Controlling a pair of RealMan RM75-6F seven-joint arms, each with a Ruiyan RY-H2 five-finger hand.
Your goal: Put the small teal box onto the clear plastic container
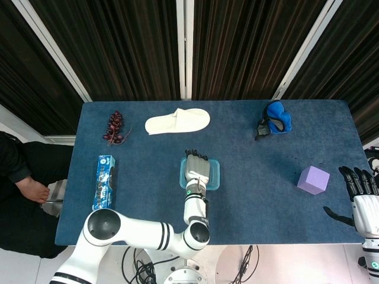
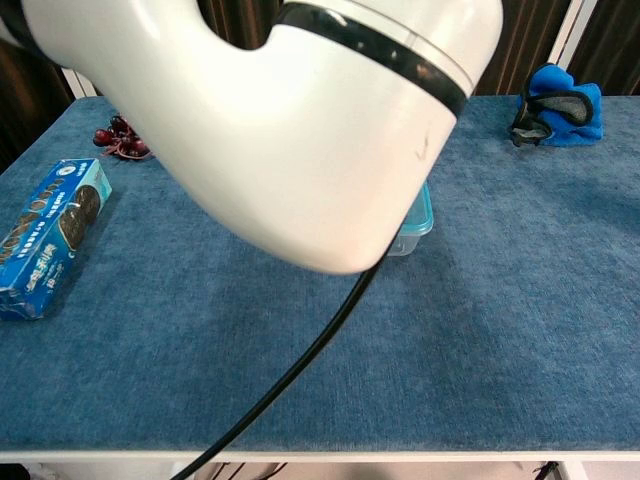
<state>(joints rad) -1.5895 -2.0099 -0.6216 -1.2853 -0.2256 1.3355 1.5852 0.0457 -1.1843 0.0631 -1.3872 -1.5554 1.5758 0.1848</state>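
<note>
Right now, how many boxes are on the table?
2. A teal box lies near the left edge; a purple box sits near the right edge, beside the right hand. The arm may hide others.

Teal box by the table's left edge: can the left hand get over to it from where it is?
Probably yes. The left hand is over the clear container, and only bare blue table lies between it and the teal box.

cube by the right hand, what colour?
Light purple. The cube shows best in the head view, on the blue table near the right hand.

Matt blue cloth table [image 1: 266,177]; clear glossy plastic container [image 1: 215,175].
</note>
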